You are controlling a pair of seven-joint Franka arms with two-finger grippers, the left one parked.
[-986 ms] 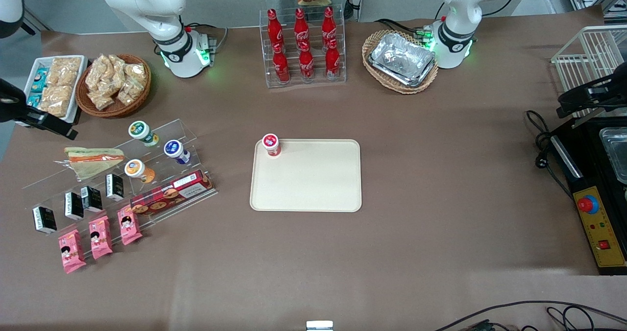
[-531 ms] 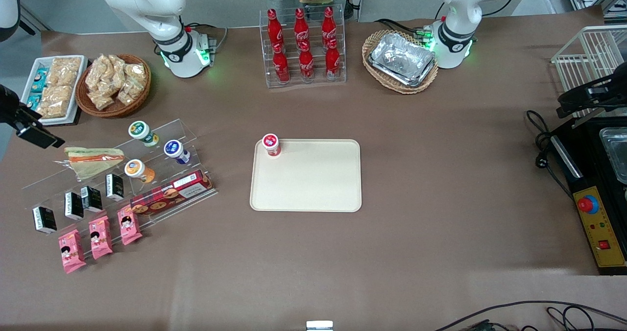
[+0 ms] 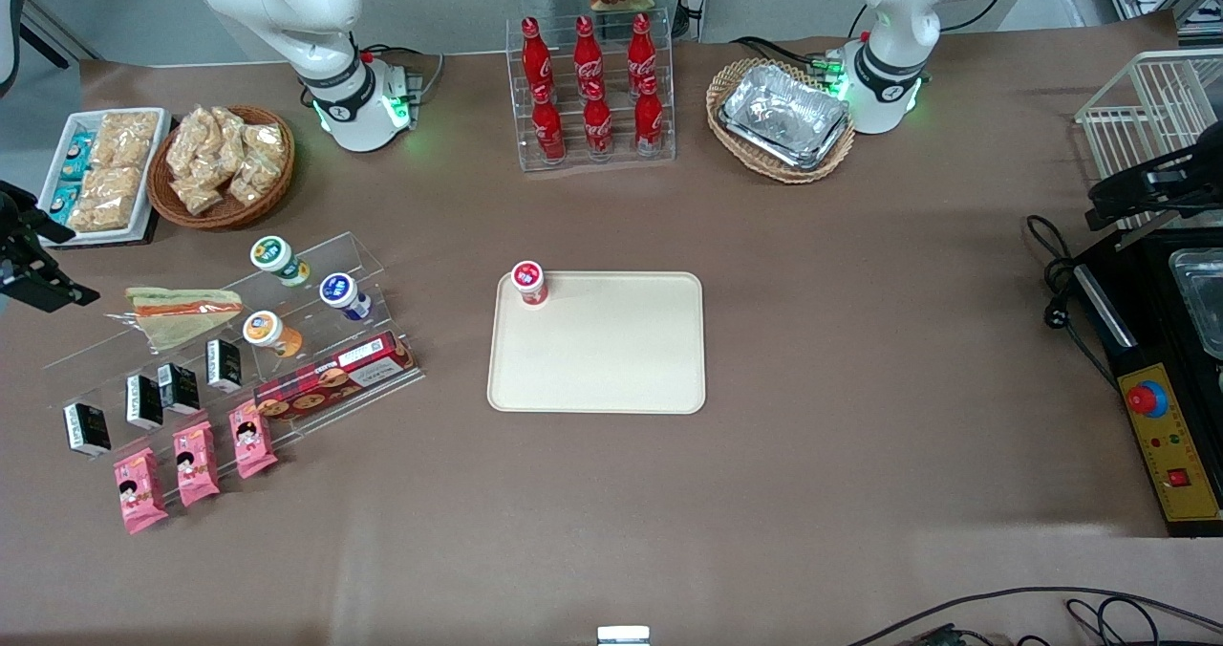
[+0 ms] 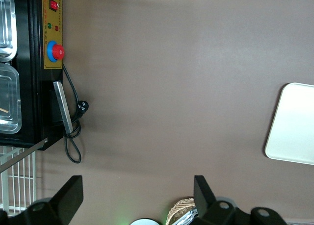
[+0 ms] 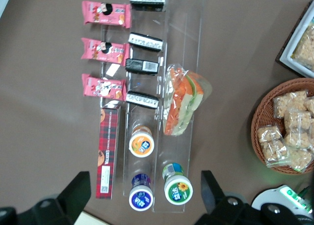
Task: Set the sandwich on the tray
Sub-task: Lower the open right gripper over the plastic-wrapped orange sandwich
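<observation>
Claw point(image 5: 142, 193): fingers spread wide, holding nothing, hovering high above the clear tiered rack point(image 5: 162, 102). Sandwich point(image 3: 182, 313): lying on that rack, toward the working arm's end of the brown tabletop point(image 3: 860, 340). Tray point(image 3: 611, 359): mid-tabletop; red-capped cup point(image 3: 528, 283) at its 11 o'clock corner.

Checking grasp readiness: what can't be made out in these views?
- Gripper: fingers spread above the sandwich, height not readable; in the front view the frame edge cuts it off.
- Tray: left wrist view crops it; whole in front view.
- Cup on the tray: label too small.
</observation>
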